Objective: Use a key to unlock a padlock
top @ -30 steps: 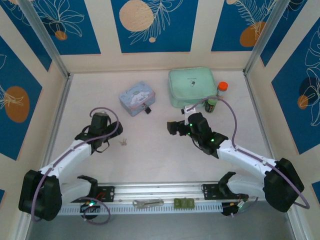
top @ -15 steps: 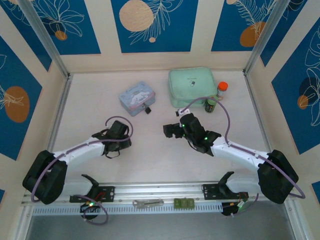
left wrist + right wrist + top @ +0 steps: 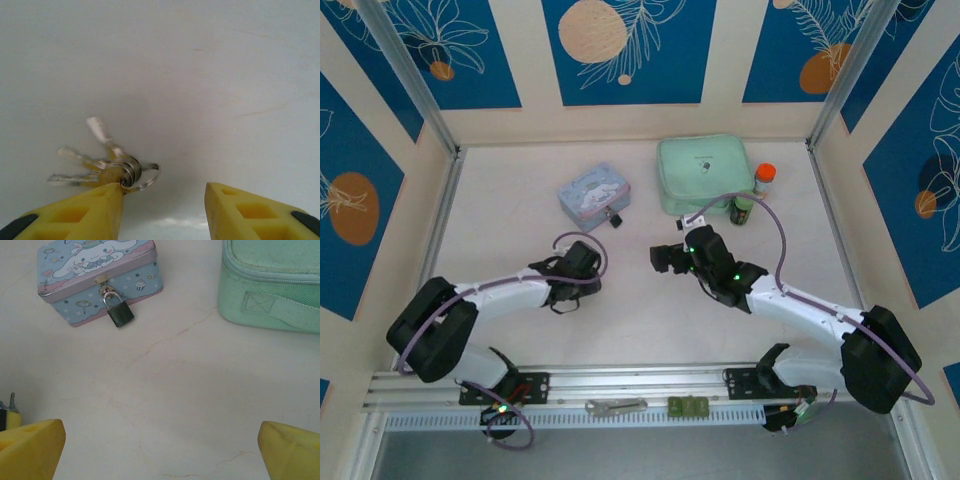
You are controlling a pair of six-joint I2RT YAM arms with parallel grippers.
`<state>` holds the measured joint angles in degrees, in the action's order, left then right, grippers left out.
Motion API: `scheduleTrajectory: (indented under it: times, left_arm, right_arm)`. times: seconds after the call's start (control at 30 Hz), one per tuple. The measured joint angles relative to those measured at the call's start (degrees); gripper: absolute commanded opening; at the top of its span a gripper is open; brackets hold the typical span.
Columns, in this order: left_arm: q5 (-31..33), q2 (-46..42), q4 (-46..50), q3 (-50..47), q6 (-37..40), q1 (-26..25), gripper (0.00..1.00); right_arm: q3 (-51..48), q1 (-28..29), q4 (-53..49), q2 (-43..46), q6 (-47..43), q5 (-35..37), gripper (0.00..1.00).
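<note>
From the overhead camera I see the left gripper (image 3: pixel 578 283) low over the middle of the worktop (image 3: pixel 640 320), left of centre. How far its jaws stand apart I cannot tell from up here. The right gripper (image 3: pixel 666 258) hangs just right of centre and points down. The blue tin (image 3: pixel 592 193) sits toward the far edge, left of centre, and the padlock (image 3: pixel 614 217) hangs at its near right corner. A green pouch (image 3: pixel 705 172) lies to the right of the tin, with an orange-capped bottle (image 3: pixel 749 198) at the pouch's right side.

On the left wrist camera the yellow fingers (image 3: pixel 80 212) stand partly apart with bare worktop in the gap. The key (image 3: pixel 100 131) lies fanned out with its bunch on the surface. Their ring (image 3: pixel 140 175) touches the tip of the finger on the left of the picture, and nothing is clamped.

On the right wrist camera the jaws are spread wide, one finger in each bottom corner, and they hold nothing. The padlock hangs from the tin's hasp with its shackle closed. Its dark body rests against the tin's front wall, well ahead of the fingers. The pouch fills the top right corner.
</note>
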<state>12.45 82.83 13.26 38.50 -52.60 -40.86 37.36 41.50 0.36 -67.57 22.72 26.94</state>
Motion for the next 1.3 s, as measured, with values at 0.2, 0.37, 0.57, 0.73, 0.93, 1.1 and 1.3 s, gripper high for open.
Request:
scheduleTrajectory:
  times: [0.2,0.37,0.57,0.73,0.93,1.1,1.3]
  left_arm:
    - [1.86,0.57,-0.17,2.6,-0.9,-1.79,0.61]
    - [7.04,-8.9,3.96,2.23,2.21,2.01,0.67]
    - [7.28,-20.74,4.13,-2.38,5.35,14.99,0.67]
    - [4.66,-23.8,3.26,-6.54,6.67,21.77,0.68]
    - [-0.39,-23.82,-0.46,-8.87,6.64,26.14,0.68]
    - [-2.51,-23.82,-3.43,-8.9,6.62,26.4,0.68]
    - [-3.45,-23.91,-6.58,-10.58,6.43,26.47,0.67]
  right_arm:
    - [0.26,-0.57,0.02,-1.81,-0.04,-5.29,0.95]
    - [5.99,-0.46,-2.12,-10.25,-0.39,-14.05,0.83]
    - [20.28,4.26,-7.3,-25.09,-2.4,-19.47,0.76]
    - [35.63,10.54,-15.21,-38.82,-4.26,-19.32,0.73]
    - [48.7,14.38,-24.22,-50.95,-4.72,-18.16,0.71]
    - [54.62,14.75,-29.97,-56.68,-3.76,-16.22,0.64]
    - [56.59,14.75,-32.98,-57.46,-1.9,-14.69,0.39]
